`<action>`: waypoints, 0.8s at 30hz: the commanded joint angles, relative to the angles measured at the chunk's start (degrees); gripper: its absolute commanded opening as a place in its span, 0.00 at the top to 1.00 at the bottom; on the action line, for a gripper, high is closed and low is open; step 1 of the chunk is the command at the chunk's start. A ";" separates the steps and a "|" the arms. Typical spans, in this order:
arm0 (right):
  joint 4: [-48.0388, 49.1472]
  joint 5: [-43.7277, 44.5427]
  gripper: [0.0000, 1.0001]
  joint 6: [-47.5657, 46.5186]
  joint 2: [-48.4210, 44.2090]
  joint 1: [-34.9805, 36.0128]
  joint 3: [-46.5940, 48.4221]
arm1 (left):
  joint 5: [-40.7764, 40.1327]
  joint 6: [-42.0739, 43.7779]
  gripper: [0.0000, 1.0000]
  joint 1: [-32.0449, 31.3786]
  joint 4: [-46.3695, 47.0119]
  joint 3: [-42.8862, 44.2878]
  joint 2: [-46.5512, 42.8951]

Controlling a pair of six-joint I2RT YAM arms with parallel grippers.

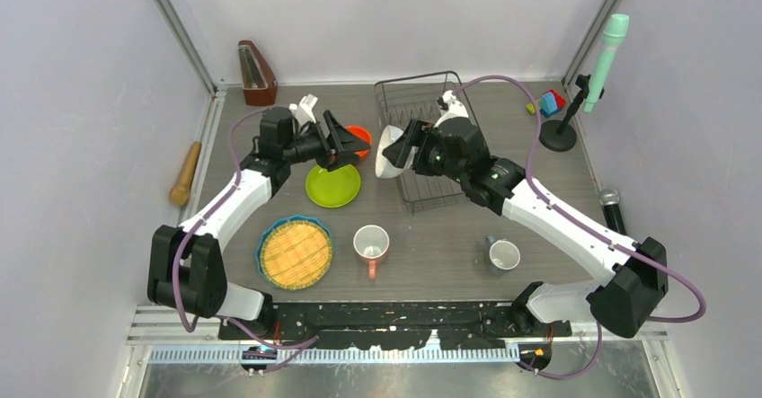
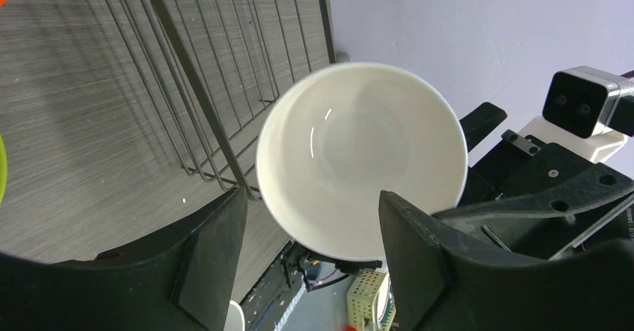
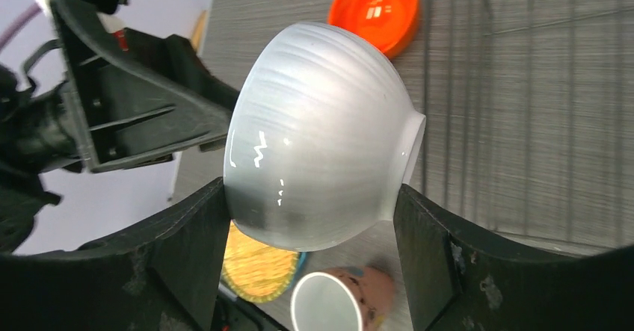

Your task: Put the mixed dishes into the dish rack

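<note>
My right gripper is shut on the white bowl. It holds the bowl on its side in the air, at the left edge of the dark wire dish rack. My left gripper is open and empty, facing the mouth of the white bowl. The orange bowl and lime-green plate lie under my left gripper. The blue-rimmed woven plate, pink floral mug and grey-blue mug sit nearer the front.
A wooden rolling pin lies at the left wall. A brown metronome stands at the back left. Toy blocks and a mint microphone on a stand are at the back right. A black microphone lies at the right.
</note>
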 commanded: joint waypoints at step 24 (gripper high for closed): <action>-48.56 38.72 1.00 -26.45 22.03 -1.03 36.21 | -17.55 16.23 0.25 -6.37 -21.86 7.09 -2.03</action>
